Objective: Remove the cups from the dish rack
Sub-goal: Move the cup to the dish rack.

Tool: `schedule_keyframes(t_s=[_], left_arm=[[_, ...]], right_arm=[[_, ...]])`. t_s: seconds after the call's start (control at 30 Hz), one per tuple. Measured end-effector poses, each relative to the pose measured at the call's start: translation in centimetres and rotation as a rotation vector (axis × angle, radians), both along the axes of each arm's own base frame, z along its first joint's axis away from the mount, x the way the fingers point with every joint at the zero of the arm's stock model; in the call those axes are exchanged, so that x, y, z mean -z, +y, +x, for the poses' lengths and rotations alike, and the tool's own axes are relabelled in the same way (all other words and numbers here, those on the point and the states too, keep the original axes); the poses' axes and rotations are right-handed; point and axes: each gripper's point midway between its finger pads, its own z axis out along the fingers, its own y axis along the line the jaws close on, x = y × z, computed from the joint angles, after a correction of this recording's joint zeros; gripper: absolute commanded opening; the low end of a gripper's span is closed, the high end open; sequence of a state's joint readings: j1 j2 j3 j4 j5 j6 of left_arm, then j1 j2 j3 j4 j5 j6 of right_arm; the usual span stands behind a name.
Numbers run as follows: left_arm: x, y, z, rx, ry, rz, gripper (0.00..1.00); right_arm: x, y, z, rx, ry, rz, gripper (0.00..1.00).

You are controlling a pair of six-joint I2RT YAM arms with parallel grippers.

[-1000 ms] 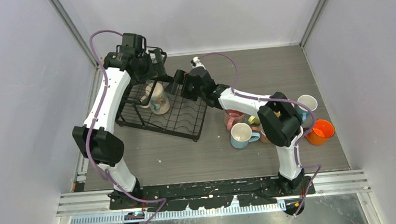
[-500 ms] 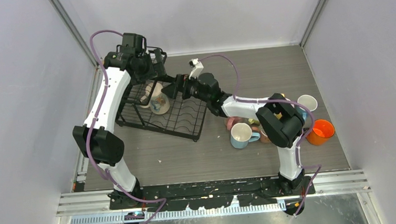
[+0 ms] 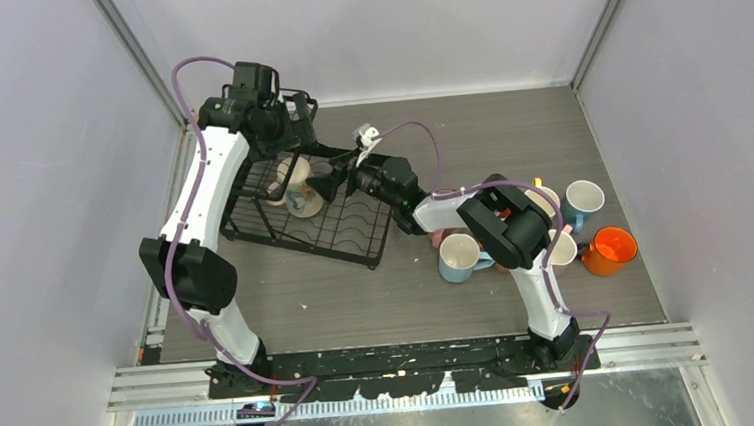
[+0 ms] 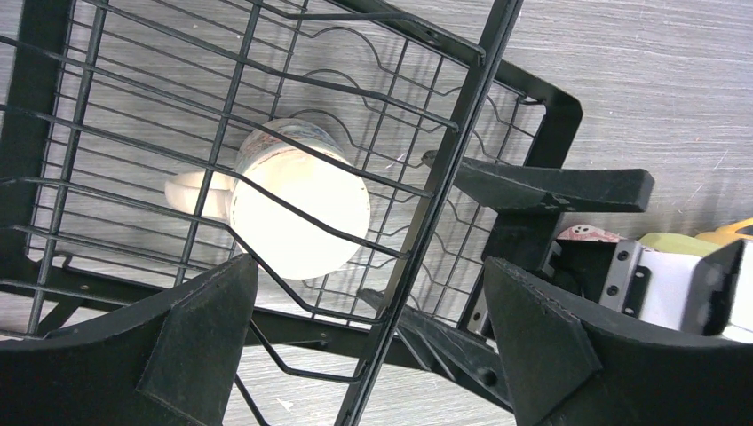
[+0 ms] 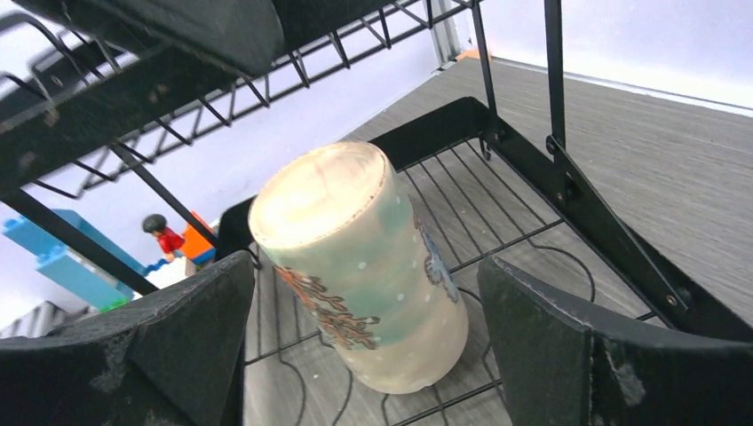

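Observation:
The black wire dish rack [image 3: 355, 237] stands at the left of the table. In it one beige cup [image 3: 300, 194] with a green and orange pattern leans base-up. My right gripper [image 3: 327, 182] reaches into the rack from the right, open, with the cup [image 5: 373, 275] just ahead of its spread fingers [image 5: 178, 346] and apart from both. My left gripper [image 3: 299, 130] hovers open over the rack's far edge and holds nothing. Through the rack wires [image 4: 444, 177] the left wrist view shows the cup [image 4: 297, 209] below, its handle to the left.
Several cups stand on the table at the right: a light blue one [image 3: 459, 257], an orange one [image 3: 611, 249], a white one [image 3: 585, 198] and a pink one [image 3: 442, 237] partly under the right arm. Walls close in the table on three sides.
My right gripper has turned beside the cup, and its elbow has shifted left. The left arm and the cup have stayed put.

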State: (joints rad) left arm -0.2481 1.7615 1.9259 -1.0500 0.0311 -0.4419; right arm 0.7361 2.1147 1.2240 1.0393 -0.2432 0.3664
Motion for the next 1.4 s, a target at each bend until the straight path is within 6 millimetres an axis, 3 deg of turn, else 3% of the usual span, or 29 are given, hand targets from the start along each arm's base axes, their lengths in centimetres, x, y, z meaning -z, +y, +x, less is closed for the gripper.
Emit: schedule_keyframes(t_s=[0.23,0.63,1.0,1.4], left_arm=[[0.1,0.0,0.1,0.0,0.004,0.002,1.0],[0.5,0.1,0.1,-0.003,0.02,0.009,1.0],[0.7,0.1,0.3,-0.006,0.028,0.016,1.0],[1.1,0.3,0.3,-0.008,0.044,0.023,1.0]], right_arm=[[1.7,0.7,0.3,-0.003,-0.076,-0.05,1.0],[-2.3,3.0,0.0,-0.041,-0.228,-0.035,1.0],[0.9,4.3,0.2,-0.065,-0.227,-0.099,1.0],[1.0,5.8,1.0,-0.06,-0.258,-0.102,1.0]])
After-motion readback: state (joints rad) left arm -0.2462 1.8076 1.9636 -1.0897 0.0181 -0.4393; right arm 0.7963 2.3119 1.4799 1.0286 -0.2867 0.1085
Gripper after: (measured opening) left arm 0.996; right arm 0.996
